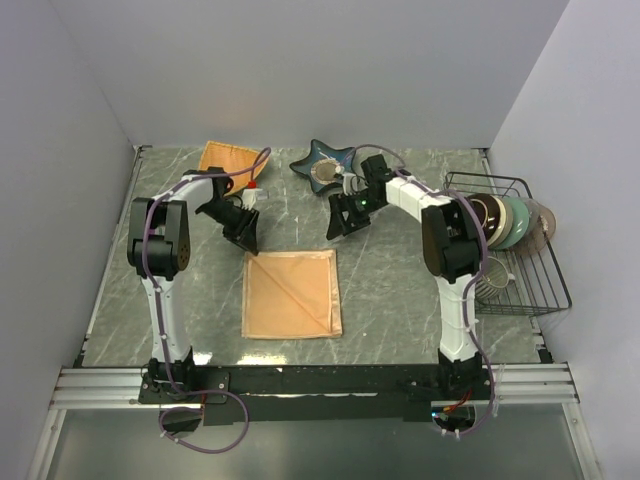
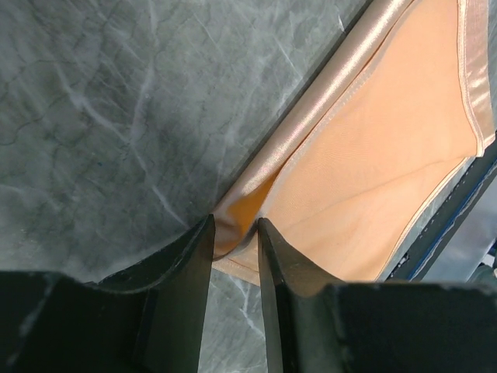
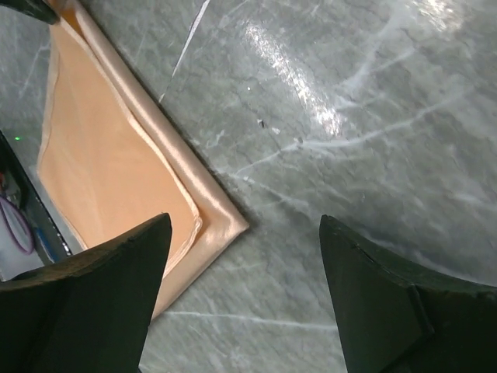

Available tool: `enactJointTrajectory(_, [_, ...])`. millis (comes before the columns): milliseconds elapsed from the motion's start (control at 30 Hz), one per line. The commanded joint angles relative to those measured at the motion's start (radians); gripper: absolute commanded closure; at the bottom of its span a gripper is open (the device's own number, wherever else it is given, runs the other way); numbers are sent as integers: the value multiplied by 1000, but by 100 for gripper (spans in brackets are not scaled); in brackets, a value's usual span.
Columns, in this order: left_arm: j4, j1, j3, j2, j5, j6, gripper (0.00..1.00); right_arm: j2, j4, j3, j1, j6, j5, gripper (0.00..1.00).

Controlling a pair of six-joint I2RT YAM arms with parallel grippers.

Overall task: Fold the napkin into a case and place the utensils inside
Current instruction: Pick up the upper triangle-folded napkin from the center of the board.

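The peach-orange satin napkin (image 1: 291,293) lies folded flat as a square in the middle of the table. My left gripper (image 1: 245,232) is at its far left corner. In the left wrist view, that gripper (image 2: 235,221) has its jaws narrowed but still apart. The napkin (image 2: 373,155) corner bunches up between the tips. My right gripper (image 1: 340,218) hovers at the far right corner. Seen from the right wrist, it (image 3: 245,219) is wide open over bare table, its left finger above the napkin (image 3: 109,171) edge. I cannot make out the utensils.
A rigid orange dish (image 1: 230,158) sits at the back left. A dark blue star-shaped dish (image 1: 325,165) stands at the back centre, partly behind the right arm. A black wire rack (image 1: 515,240) with several plates stands on the right. Grey walls enclose the marble table (image 1: 390,290).
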Motion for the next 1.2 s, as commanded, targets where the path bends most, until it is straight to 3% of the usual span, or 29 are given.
enactJointTrajectory(0, [-54,-9,24,27,8,67,65,56,-25,66,26,-48,-30,15])
enactJointTrajectory(133, [-102,-9,67,53,22,100,57,85,-50,89,31,-49,-45,19])
enactJointTrajectory(300, [-145,-9,93,83,12,138,63,113,-85,101,33,-48,-61,21])
enactJointTrajectory(400, [-148,-9,95,86,11,149,69,123,-89,110,33,-44,-64,21])
enactJointTrajectory(633, [-129,-9,97,31,31,187,99,174,-155,170,34,-61,-84,20])
enactJointTrajectory(900, [-60,-23,21,-135,61,287,99,228,-218,214,39,-79,-119,18])
enactJointTrajectory(1167, [-33,-36,-43,-192,55,327,99,280,-296,256,62,-137,-169,20])
